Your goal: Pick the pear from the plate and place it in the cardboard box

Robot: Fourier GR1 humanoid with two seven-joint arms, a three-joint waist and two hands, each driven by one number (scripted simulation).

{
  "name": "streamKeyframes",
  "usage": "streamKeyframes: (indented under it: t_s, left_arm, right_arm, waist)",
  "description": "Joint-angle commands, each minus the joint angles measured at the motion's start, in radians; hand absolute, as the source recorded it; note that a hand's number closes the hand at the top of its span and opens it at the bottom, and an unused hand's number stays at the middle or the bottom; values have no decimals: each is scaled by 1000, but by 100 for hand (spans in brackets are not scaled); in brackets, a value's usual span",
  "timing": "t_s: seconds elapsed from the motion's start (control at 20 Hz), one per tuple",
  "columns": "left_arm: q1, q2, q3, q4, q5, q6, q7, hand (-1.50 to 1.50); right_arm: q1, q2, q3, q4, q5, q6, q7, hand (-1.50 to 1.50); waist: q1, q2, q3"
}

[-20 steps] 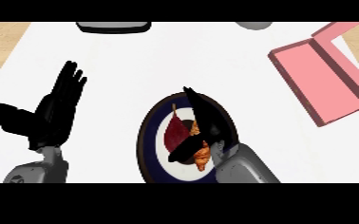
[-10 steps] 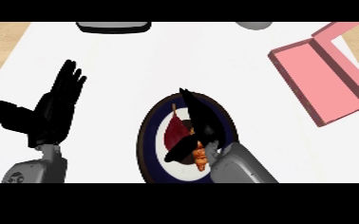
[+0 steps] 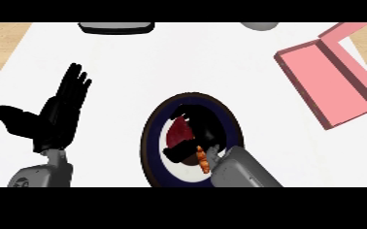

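Observation:
A dark-rimmed plate with a white centre lies at the lower middle of the counter. On it sits the pear, dark red, with a separate small orange thing beside it. My right hand covers the plate from the lower right. Its fingers curl over the pear's far side and the thumb presses at its near side, hiding part of the fruit. The open pink box lies at the right edge, well apart from the plate. My left hand rests open at the left, fingers up.
A dark flat object lies at the counter's far edge, left of centre. A grey rounded thing shows at the far edge to the right. A strip of wood borders the far left corner.
The right hand's fingers, straight over the plate a second ago, have curled down round the pear. The left hand has not moved.

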Motion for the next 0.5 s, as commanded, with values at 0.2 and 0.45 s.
streamKeyframes:
  t_s: [0.2,0.45]
  left_arm:
    - [24,17,30,-1,23,-40,-33,0]
    - [-5,10,2,-49,-9,7,49,0]
  right_arm:
    - [-2,0,5,-23,116,-32,-29,150]
    - [-96,-69,173,26,270,114,-43,150]
  waist:
    - [-2,1,0]
    - [5,-3,-1]
